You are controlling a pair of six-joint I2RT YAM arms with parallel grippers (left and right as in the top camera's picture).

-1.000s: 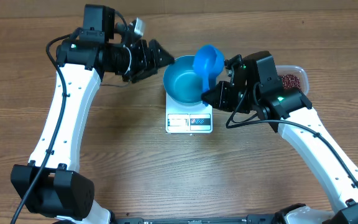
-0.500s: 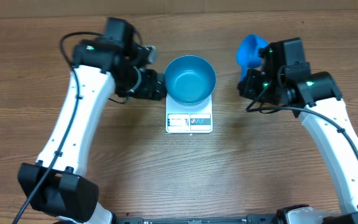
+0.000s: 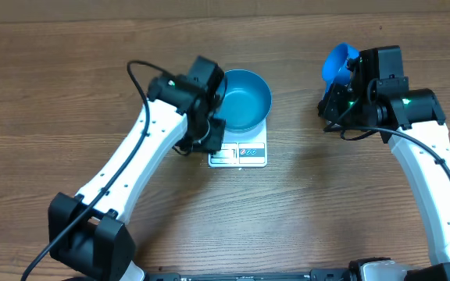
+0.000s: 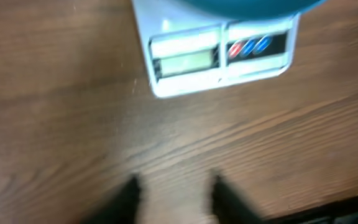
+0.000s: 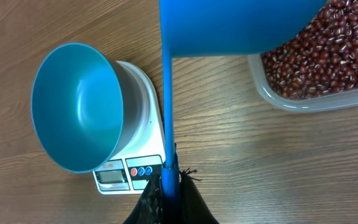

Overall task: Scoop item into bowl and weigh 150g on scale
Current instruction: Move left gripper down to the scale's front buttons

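The blue bowl (image 3: 246, 97) stands on the white scale (image 3: 239, 154) and looks empty (image 5: 79, 106). My left gripper (image 3: 209, 134) hangs over the scale's front left corner. In the left wrist view its blurred fingertips (image 4: 128, 198) stand apart over bare wood, in front of the scale's display (image 4: 185, 61). My right gripper (image 5: 169, 186) is shut on the handle of a blue scoop (image 5: 241, 25) (image 3: 338, 64), held up right of the bowl. The red-brown beans (image 5: 328, 50) fill a clear tub under the scoop. In the overhead view the right arm hides them.
The clear plastic tub (image 5: 291, 99) lies right of the scale, its near rim close to the scoop's handle. The left arm's white link (image 3: 131, 164) crosses the table's left half. Bare wood lies in front of the scale.
The left arm swung from the bowl's left side to the scale's front left corner, its jaws narrowing. The right arm carried the scoop right, away from the bowl and over the tub.
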